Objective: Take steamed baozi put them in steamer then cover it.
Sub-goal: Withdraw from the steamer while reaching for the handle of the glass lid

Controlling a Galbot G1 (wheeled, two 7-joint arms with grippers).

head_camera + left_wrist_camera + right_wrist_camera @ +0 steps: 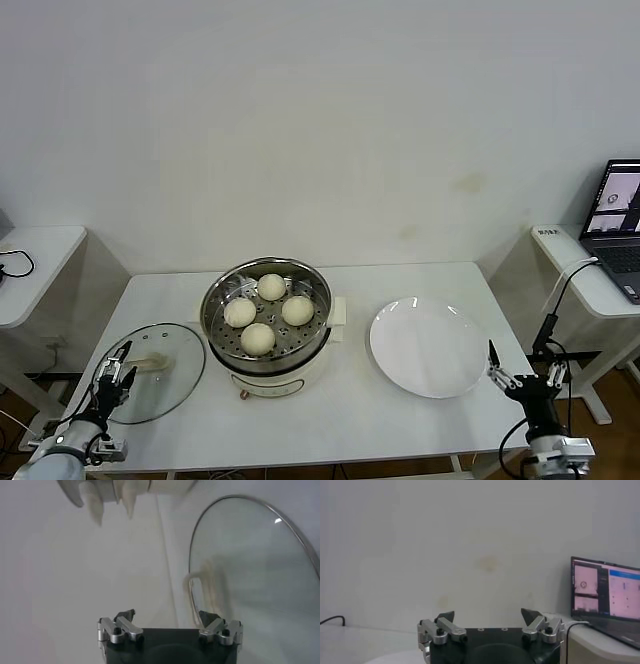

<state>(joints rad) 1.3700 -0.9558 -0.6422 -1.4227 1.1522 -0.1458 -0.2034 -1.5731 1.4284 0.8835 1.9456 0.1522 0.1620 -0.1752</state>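
You see four buns (267, 312) sitting in the steamer (266, 322), with the lid (150, 372) lying beside it. Your left gripper (117, 368) hangs over the lid, your right gripper (520, 372) near the plate (428, 347), both spread apart and empty.

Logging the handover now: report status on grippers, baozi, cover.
Left gripper open, over the cover on the table. Right gripper open, empty, beside the bare plate. Four baozi in the steamer, uncovered. Nothing in the way.
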